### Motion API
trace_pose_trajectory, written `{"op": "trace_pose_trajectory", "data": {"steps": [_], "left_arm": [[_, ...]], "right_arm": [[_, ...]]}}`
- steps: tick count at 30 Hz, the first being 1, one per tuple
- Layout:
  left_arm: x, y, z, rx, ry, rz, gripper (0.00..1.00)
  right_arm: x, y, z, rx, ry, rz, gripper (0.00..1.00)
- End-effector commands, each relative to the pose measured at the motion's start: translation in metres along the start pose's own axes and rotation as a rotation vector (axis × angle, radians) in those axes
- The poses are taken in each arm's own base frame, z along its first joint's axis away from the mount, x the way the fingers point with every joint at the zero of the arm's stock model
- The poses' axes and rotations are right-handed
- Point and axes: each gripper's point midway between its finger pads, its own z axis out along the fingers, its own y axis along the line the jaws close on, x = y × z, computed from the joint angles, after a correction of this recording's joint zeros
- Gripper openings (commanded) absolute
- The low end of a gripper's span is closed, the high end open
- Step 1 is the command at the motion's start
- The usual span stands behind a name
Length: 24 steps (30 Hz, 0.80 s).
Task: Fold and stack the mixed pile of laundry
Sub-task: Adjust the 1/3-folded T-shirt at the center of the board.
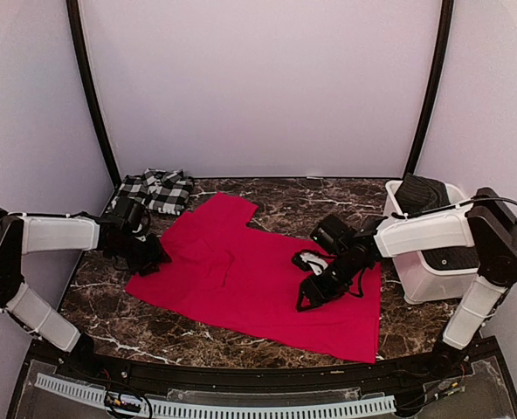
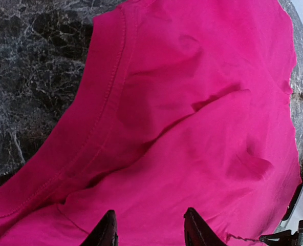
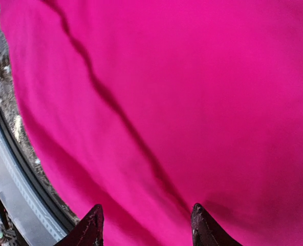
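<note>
No writing legible anywhere. Checked garment (image 1: 156, 189) bunched at far left corner of the table (image 1: 276, 196), black-and-white, too small and crumpled in the top view to read any print; its far side runs against the back wall. Red garment (image 1: 250, 279) spread flat across the middle of the table, long axis diagonal from far left to near right, near right corner close to the near edge. A sleeve-like flap points to the far edge. Part of its right portion is hidden under the right arm. Small white patch (image 1: 309, 258) beside that arm, cannot tell what. Left gripper (image 2: 150, 233) at the garment's left edge, fingers part-way apart, red cloth showing between them, nothing pinched as far as visible. The left wrist view shows a stitched seam (image 2: 110, 87) curving along the cloth. Right gripper (image 3: 147, 228) low over the right half, fingers likewise apart above smooth cloth with one long crease. White bin (image 1: 416, 284) at right edge, dark bundle (image 1: 420, 194) in it, unidentifiable.
</note>
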Motion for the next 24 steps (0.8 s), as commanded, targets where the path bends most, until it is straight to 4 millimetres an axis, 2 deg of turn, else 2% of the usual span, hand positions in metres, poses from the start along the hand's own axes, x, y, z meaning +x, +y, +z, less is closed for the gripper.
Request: {"op": "trace_pose_trajectory", "data": {"steps": [1,6,9,13,14,15,16,17,18,19,22,24], "left_arm": [[0.009,0.016,0.013,-0.032,0.011,-0.028,0.43],[0.05,0.07,0.026,-0.142,0.084,-0.141,0.43],[0.069,0.094,0.018,-0.193,0.093,-0.208,0.42],[0.094,0.121,-0.001,-0.24,0.094,-0.284,0.42],[0.092,0.118,-0.008,-0.217,0.071,-0.291,0.42],[0.099,0.128,-0.014,-0.253,0.074,-0.318,0.42],[0.096,0.125,-0.021,-0.23,0.048,-0.324,0.42],[0.102,0.133,-0.027,-0.263,0.049,-0.349,0.42],[0.099,0.129,-0.034,-0.229,0.02,-0.354,0.42],[0.104,0.133,-0.038,-0.237,0.027,-0.371,0.42],[0.106,0.127,-0.053,-0.177,0.002,-0.402,0.4],[0.094,0.108,-0.062,-0.09,-0.033,-0.341,0.4]], "right_arm": [[-0.006,-0.033,-0.013,0.08,-0.048,0.092,0.56],[-0.016,-0.041,-0.021,0.094,-0.076,0.109,0.57],[-0.018,-0.043,-0.025,0.096,-0.084,0.115,0.57],[-0.016,-0.049,-0.028,0.112,-0.086,0.123,0.58],[-0.016,-0.051,-0.029,0.115,-0.091,0.127,0.58],[-0.016,-0.052,-0.031,0.118,-0.093,0.132,0.58],[-0.016,-0.054,-0.032,0.121,-0.097,0.136,0.58],[-0.016,-0.056,-0.034,0.13,-0.1,0.138,0.58],[-0.015,-0.057,-0.036,0.137,-0.105,0.14,0.58],[-0.015,-0.059,-0.037,0.148,-0.108,0.143,0.58],[-0.014,-0.066,-0.041,0.178,-0.117,0.151,0.58],[-0.016,-0.071,-0.044,0.189,-0.127,0.162,0.58]]}}
